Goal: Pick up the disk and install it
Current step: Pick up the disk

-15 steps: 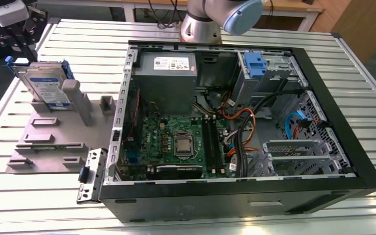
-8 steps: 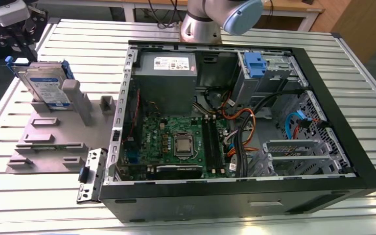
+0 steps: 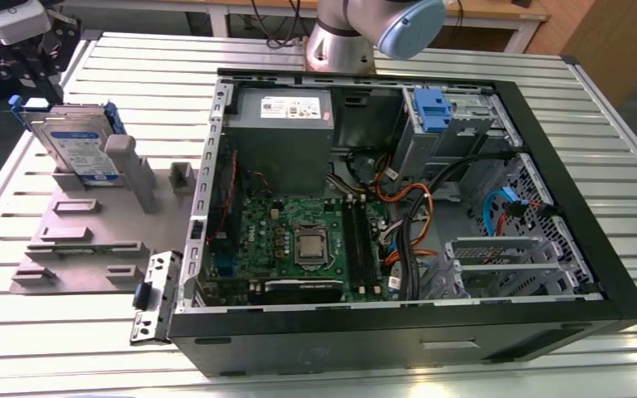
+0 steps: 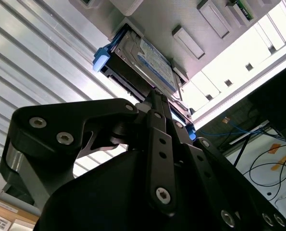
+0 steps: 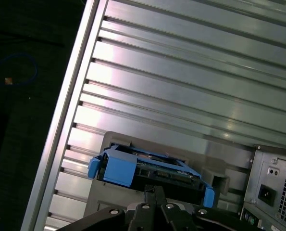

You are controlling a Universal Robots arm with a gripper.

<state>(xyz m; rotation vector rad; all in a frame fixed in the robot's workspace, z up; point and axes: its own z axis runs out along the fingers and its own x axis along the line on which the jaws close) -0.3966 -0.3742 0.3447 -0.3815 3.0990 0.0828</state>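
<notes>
We are working pick-up step; disk (image 3: 75,145) standing upright in grey stand (image 3: 86,240) on counter (image 3: 75,352), exterior view's left; end effector (image 4: 155,96) poised at disk's upper edge, not gripping it; lift calling for straight pull clear of posts.

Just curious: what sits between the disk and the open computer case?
Upright posts of the grey stand, seen in the exterior view, between disk and computer case.

Disk (image 3: 75,149) on stand (image 3: 80,240) beside computer case (image 3: 407,336)
</notes>
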